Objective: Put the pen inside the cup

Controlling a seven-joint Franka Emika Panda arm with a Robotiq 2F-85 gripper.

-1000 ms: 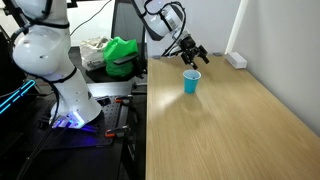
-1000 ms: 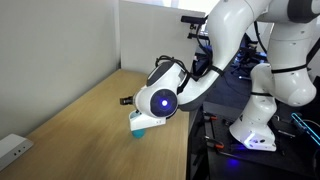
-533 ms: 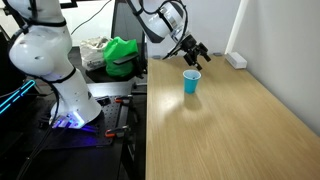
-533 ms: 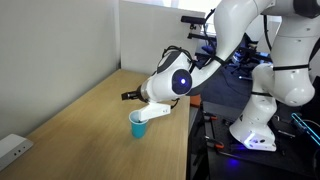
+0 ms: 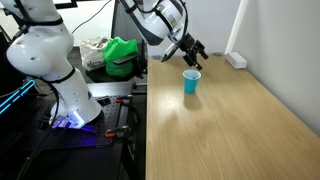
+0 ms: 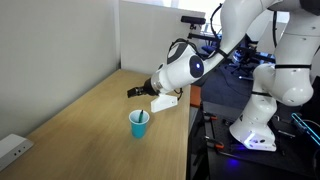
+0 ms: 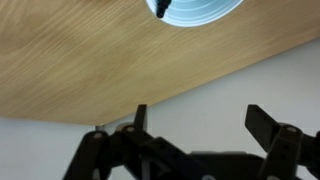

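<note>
My arm has drawn back from above the light-blue cup (image 6: 139, 125) across the wooden table (image 6: 85, 115), my pincer (image 6: 133, 93) spread wide and empty, while the dark pen (image 7: 164, 6) rests inside the cup, so I judge the placement done.

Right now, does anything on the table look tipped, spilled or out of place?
Nothing stands out. The cup stands upright on the table with no spill around it, and the wrist view shows the dark pen inside it. The claw hangs open and empty, apart from the cup.
</note>
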